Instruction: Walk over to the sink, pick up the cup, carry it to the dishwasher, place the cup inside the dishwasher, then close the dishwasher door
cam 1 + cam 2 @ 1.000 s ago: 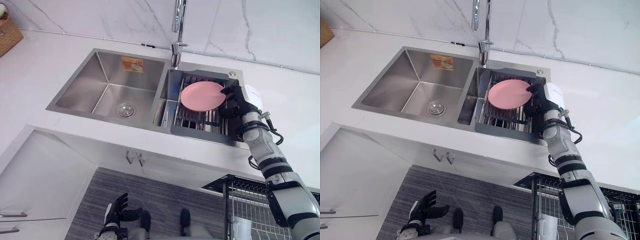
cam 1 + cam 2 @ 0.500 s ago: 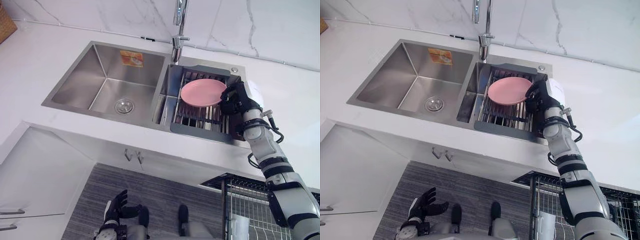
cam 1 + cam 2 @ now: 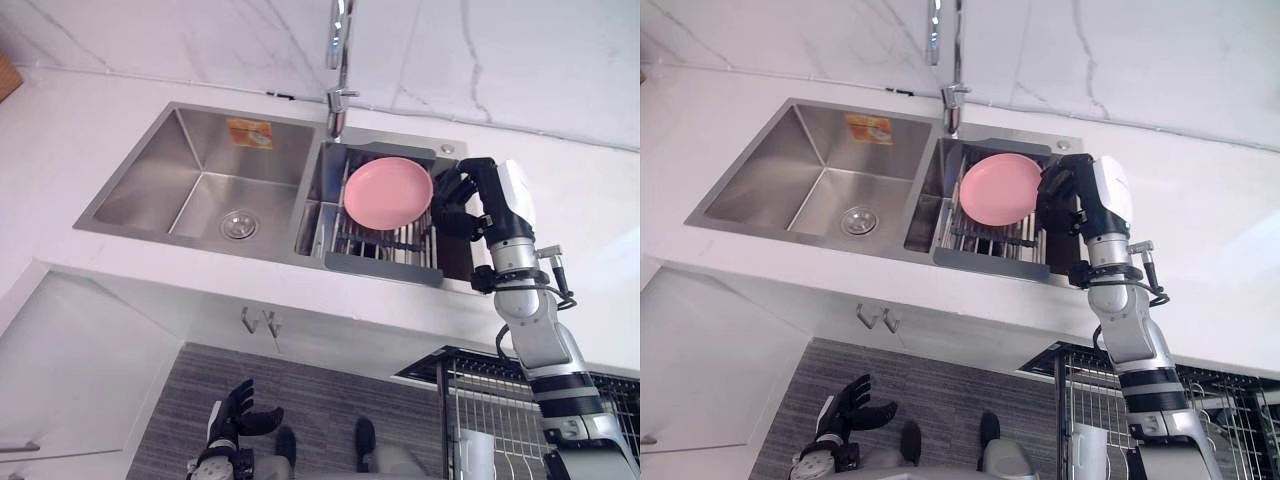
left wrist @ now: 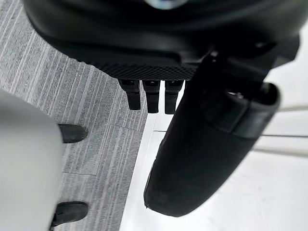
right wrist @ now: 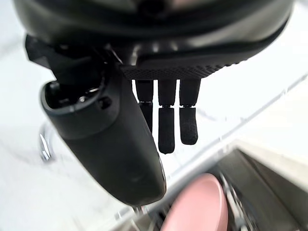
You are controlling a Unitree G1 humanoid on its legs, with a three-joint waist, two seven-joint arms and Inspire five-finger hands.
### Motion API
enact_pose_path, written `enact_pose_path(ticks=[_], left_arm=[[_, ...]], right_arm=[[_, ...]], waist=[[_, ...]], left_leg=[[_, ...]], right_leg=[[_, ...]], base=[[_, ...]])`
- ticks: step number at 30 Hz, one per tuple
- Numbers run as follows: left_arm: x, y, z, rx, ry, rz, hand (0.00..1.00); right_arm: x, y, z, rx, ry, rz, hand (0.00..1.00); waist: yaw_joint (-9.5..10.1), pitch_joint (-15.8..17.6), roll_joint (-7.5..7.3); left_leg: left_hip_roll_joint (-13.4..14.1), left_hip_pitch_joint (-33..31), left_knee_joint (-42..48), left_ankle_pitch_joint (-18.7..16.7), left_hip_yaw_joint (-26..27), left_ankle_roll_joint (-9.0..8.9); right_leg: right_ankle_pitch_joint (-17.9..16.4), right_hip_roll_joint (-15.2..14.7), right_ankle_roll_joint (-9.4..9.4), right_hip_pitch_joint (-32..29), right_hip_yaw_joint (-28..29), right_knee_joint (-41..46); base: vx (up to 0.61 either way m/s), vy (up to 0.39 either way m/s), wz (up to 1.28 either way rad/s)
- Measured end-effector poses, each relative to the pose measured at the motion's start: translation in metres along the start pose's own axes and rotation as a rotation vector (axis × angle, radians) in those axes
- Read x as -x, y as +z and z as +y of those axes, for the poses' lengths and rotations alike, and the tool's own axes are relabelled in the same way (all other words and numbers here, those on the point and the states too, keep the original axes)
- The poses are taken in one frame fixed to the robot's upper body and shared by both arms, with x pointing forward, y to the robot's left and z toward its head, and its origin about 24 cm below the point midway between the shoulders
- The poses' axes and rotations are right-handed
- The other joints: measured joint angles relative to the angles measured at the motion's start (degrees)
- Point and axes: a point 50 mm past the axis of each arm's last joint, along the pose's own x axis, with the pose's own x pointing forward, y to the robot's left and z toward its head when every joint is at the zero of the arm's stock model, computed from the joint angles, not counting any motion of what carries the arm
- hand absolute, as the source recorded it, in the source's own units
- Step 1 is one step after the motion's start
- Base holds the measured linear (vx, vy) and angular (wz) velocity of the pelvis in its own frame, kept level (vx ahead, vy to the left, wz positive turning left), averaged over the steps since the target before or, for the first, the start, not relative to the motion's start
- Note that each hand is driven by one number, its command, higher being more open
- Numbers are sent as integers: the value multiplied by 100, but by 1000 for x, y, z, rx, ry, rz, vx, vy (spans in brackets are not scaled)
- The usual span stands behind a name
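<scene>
Nearest, below the sink's front and low over the grey floor, the left robot hand (image 3: pixel 232 412) hangs idle with its fingers spread and nothing in it. Under the counter (image 3: pixel 60 150), below the sink's right end, a wire rack (image 3: pixel 490 395) juts out; I judge it to be the dishwasher's pulled-out basket.

The sink (image 3: pixel 165 175) has two basins. The left one holds nothing but its drain (image 3: pixel 238 224). The right one holds a dish rack (image 3: pixel 385 245), and on it sits the thing to be carried: a pink plate (image 3: pixel 388 192) rather than a cup, tilted with its face turned up.

At the sink's right end the right robot hand (image 3: pixel 476 196) draws back, its dark fingers clear of the plate's right rim. In its wrist view the fingers (image 5: pixel 166 127) hang fairly straight and loose and the thumb (image 5: pixel 115 144) stands clear, with the plate past them. I read the hand as relaxed, not clamped.

At the sink's far edge rises the faucet (image 3: pixel 338 95).

The step in hand looks like leaving the plate in the rack. The next move calls for the right hand to pull away from the plate without knocking the faucet.
</scene>
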Motion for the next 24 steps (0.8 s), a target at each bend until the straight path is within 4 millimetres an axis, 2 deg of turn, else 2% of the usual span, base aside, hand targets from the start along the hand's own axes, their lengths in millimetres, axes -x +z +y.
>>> enact_pose_path(ticks=[8,15,23,24], left_arm=[[0,-4,0,-7,-9,22,90],[0,-9,-1,-17,-22,49,90],[-3,-7,-8,-69,-56,51,90],[-3,-8,-7,-69,-56,55,90]], right_arm=[[19,-7,-12,7,-28,31,30],[28,2,-33,-29,-134,-5,30],[28,8,-26,-81,-77,-24,30],[28,9,-21,-88,-51,-32,90]], waist=[[-114,-56,3],[-168,-189,49],[-217,-234,90],[-222,-243,106]], left_leg=[[69,41,44,-35,231,-52],[149,110,-17,-49,495,-48],[203,142,24,-105,714,-65],[210,144,45,-113,713,-78]], right_leg=[[41,63,-15,-10,231,-82],[105,166,-86,-91,487,-103],[204,248,-107,-115,698,-166],[206,253,-110,-103,695,-168]], base=[[-63,-3,-16],[26,-16,-20],[7,-6,-15],[-31,-8,0]])
